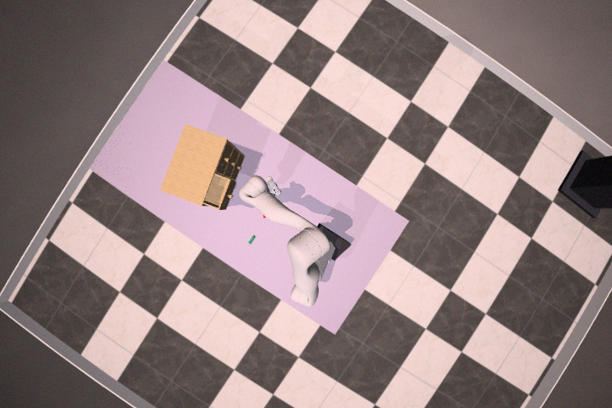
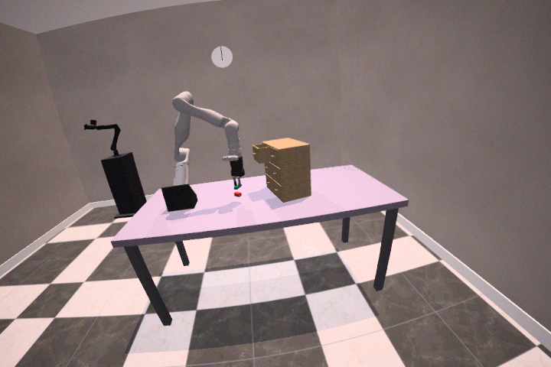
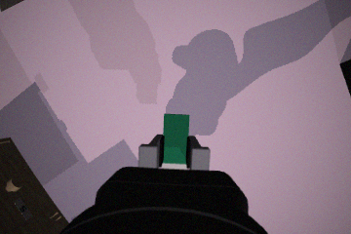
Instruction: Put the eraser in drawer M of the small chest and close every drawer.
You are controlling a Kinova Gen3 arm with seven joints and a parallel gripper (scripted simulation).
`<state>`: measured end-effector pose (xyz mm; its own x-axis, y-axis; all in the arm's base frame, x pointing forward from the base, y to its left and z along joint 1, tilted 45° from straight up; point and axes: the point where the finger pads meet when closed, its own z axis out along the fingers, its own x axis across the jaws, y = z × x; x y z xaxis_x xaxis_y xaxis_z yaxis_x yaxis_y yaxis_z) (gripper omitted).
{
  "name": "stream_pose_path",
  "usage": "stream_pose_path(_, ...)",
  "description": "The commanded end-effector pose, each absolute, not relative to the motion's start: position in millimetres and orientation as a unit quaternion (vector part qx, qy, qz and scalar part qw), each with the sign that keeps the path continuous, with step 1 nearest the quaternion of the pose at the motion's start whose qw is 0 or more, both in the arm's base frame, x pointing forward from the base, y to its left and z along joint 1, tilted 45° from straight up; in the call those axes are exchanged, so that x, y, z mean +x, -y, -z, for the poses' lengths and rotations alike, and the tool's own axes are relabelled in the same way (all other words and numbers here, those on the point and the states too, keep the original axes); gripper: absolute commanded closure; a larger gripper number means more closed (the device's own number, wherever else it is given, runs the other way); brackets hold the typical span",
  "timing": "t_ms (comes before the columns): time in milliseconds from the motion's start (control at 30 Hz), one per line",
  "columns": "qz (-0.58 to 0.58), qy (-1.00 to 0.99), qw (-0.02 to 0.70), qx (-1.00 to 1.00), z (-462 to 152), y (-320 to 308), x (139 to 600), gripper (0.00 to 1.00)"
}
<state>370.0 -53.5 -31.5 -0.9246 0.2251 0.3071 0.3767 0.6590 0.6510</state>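
My gripper [image 2: 237,185] [image 3: 175,146] is shut on a green block with a white end, the eraser [image 3: 175,132], held above the table in front of the chest. The wooden chest [image 1: 194,163] [image 2: 295,173] stands upright with dark drawer fronts. One upper drawer [image 1: 216,190] [image 2: 259,153] is pulled well out and looks empty; its letter is not readable. The other drawers look pushed in. A chest front [image 3: 18,180] shows at the lower left of the wrist view, with a label too blurred to read surely. In the top view the arm hides the gripper.
A small red thing [image 1: 263,216] [image 2: 237,194] lies on the table, partly covered by the arm in the top view. A small green thing [image 1: 252,239] lies farther toward the table's long edge. A black block [image 2: 178,198] stands at the arm's base end.
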Motion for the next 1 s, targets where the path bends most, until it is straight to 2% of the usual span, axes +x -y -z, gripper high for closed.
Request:
stream_pose_path(0, 0.372, 0.901, 0.107, -0.194, 28.0, 51.7, 377.0, 0.55)
stream_pose_path(967, 0.341, 0.841, 0.182, -0.377, 11.5, 35.0, 387.6, 0.55)
